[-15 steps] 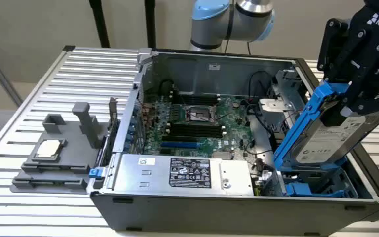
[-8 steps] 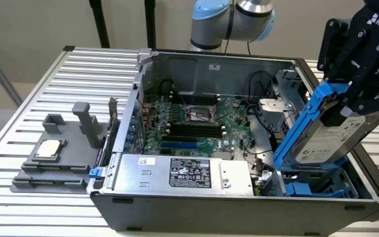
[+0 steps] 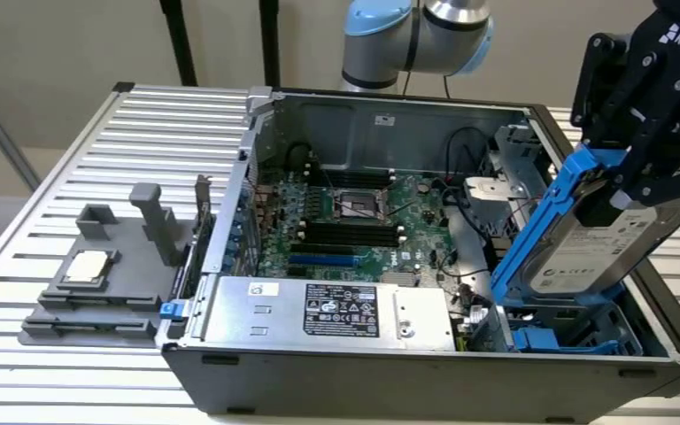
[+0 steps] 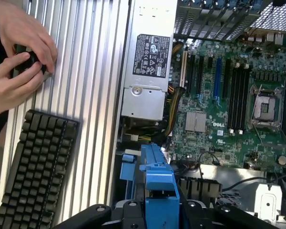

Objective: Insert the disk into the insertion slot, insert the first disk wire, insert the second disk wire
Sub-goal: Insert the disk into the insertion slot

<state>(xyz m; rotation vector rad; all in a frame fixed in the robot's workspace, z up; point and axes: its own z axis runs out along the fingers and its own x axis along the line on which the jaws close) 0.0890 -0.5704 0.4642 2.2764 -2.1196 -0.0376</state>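
My gripper [image 3: 630, 181] is shut on the top end of the disk [image 3: 598, 252], a silver-grey drive in a bright blue carrier [image 3: 538, 232]. The disk hangs tilted over the front corner of the open computer case, at the exterior view's right. Its lower end sits just above the insertion slot [image 3: 570, 338], a grey metal bay with blue rails. In the wrist view the blue carrier [image 4: 158, 179] runs out from between my gripper [image 4: 157, 212], with a blue tab of the slot [image 4: 127, 168] beside it. Loose cables [image 3: 473, 297] lie in the case next to the bay.
A silver power supply with a black label [image 3: 330, 310] fills the case's front; the motherboard [image 3: 352, 217] lies behind it. A grey fixture holding a small chip [image 3: 89, 273] stands on the slatted table [image 3: 174, 115]. A keyboard [image 4: 35, 167] and a person's hands [image 4: 19, 52] are beside the case.
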